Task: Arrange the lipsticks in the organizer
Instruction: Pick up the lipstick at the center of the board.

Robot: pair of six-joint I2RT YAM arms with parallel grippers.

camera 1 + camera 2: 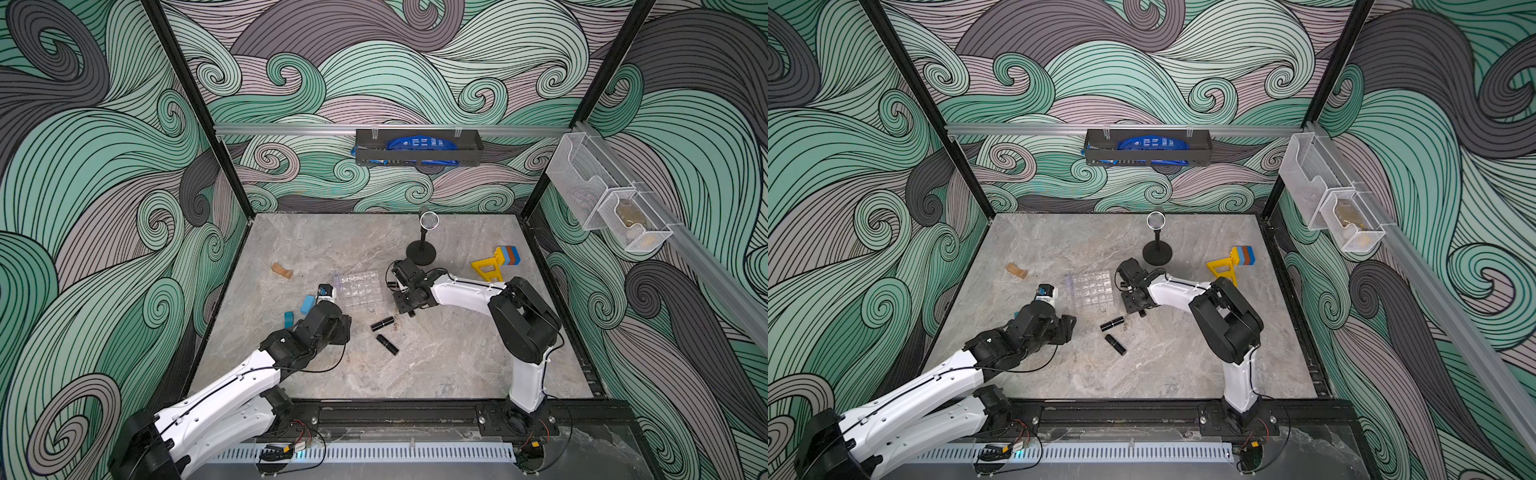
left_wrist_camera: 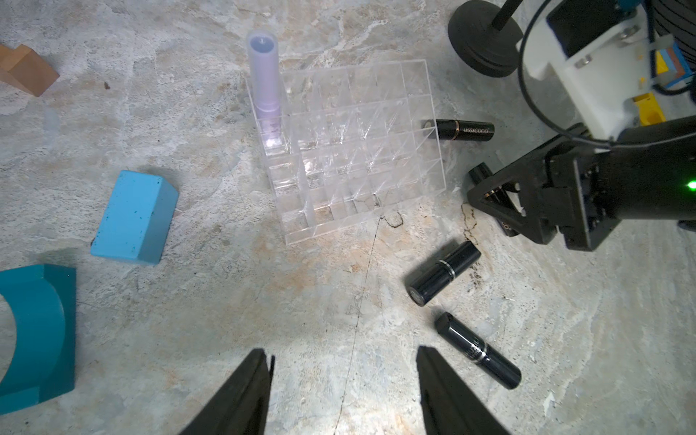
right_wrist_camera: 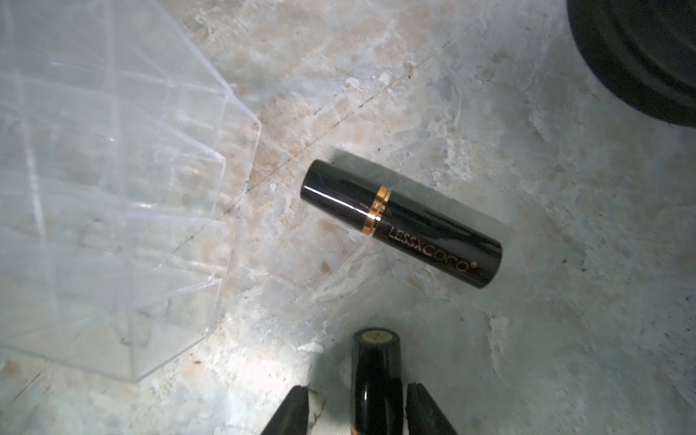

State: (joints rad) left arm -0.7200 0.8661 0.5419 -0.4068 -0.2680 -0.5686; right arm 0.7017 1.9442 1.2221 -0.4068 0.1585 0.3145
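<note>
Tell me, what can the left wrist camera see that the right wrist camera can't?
Only the left wrist view: the lavender tube standing in the organizer, a loose lipstick, a second loose lipstick, the blue block, the teal arch and the open left gripper. Both: the right gripper straddling the fourth lipstick, the organizer, the lettered lipstick beside it, and the black stand base.
</note>
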